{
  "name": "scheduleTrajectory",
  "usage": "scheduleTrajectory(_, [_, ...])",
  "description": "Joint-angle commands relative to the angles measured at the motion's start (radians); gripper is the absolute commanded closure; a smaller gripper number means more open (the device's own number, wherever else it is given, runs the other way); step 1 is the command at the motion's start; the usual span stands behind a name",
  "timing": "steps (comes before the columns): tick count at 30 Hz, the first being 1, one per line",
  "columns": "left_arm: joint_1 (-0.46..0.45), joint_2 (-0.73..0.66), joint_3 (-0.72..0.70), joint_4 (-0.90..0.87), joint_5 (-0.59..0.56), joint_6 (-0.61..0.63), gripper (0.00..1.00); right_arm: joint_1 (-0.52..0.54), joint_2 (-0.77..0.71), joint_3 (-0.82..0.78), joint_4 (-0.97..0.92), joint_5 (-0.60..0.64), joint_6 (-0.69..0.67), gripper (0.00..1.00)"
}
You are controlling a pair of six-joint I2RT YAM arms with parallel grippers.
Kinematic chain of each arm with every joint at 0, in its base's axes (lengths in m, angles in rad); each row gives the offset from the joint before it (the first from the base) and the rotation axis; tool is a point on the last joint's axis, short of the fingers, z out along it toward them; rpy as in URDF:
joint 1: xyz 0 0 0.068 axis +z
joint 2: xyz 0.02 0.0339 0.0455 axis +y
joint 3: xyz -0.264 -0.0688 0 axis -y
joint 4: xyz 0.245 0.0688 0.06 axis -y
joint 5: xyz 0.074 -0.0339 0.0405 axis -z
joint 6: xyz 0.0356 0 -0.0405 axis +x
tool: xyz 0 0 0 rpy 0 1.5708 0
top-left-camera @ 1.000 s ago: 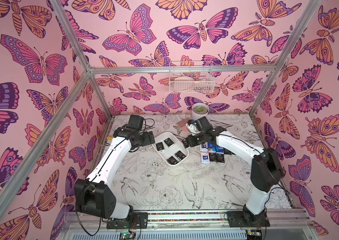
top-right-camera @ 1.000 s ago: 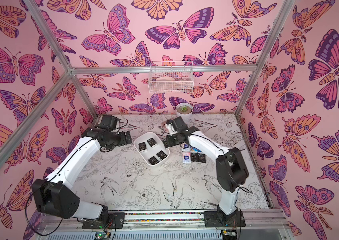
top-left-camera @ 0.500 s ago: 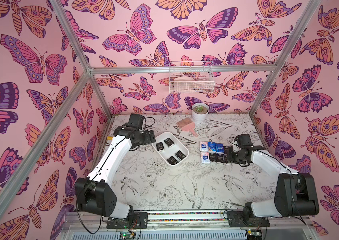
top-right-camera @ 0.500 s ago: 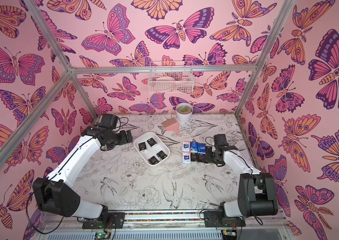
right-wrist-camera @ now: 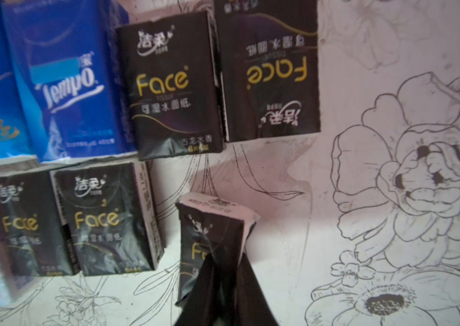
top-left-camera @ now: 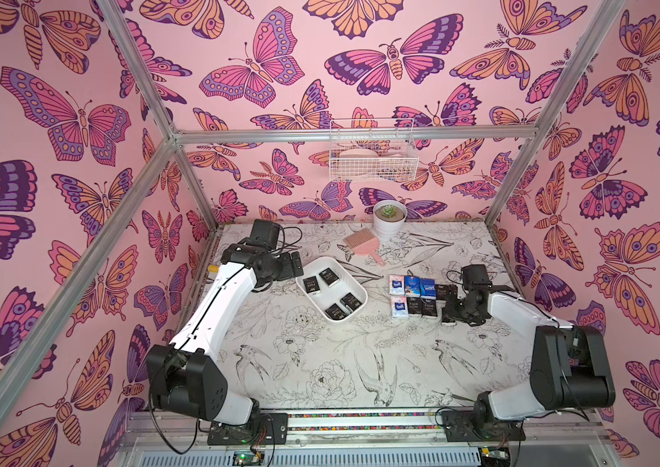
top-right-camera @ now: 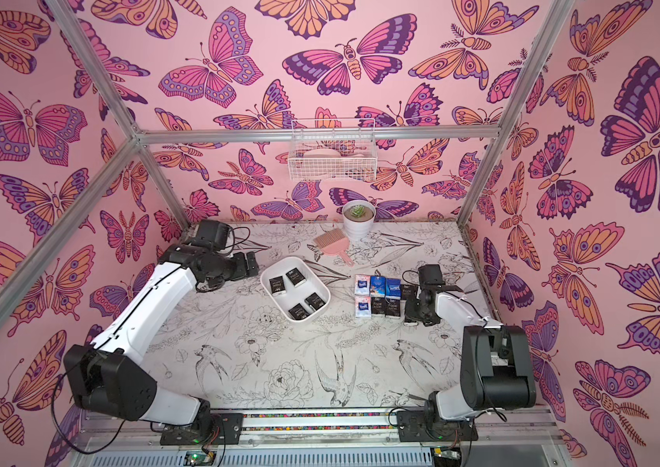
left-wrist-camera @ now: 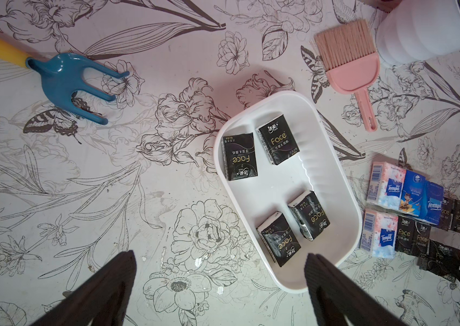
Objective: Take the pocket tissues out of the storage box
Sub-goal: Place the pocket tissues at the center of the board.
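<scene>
White plastic storage box [top-left-camera: 356, 291] lies centre frame on the worktop [top-left-camera: 320, 364] with four black pocket tissues [top-left-camera: 311, 284] inside. Left gripper [left-wrist-camera: 220, 271] hovers at its left end, fingers [left-wrist-camera: 116, 271] wide and empty. To the right, eight packets stand in two rows outside the box. Right gripper [right-wrist-camera: 223, 271] at right of frame pinches a ninth packet, black, fingers narrow, just beside the lower row. Judgement: lower it flat, square to its neighbour and clear of overlap, then release fully before lifting straight up.
</scene>
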Motion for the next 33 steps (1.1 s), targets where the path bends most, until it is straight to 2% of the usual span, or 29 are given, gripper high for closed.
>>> scheduleTrajectory(1, [0.003,0.001,0.009,-0.022,0.011,0.012,0.00,-0.007,0.050,0.036,0.003,-0.003,-0.023,0.83])
scheduleTrajectory(8, [0.003,-0.008,0.012,-0.023,0.000,0.017,0.00,-0.007,0.138,0.092,-0.022,-0.006,-0.033,0.78])
scheduleTrajectory(17, [0.003,-0.007,0.014,-0.023,-0.001,0.014,0.00,-0.007,0.146,0.099,-0.022,-0.023,-0.035,0.69])
scheduleTrajectory(25, [0.003,-0.006,0.013,-0.024,0.001,0.013,0.00,-0.006,0.114,0.116,-0.034,-0.032,-0.031,0.60])
scheduleTrajectory(33, [0.003,-0.013,0.009,-0.026,-0.004,0.016,0.00,-0.007,0.014,0.167,-0.095,-0.017,-0.037,0.57])
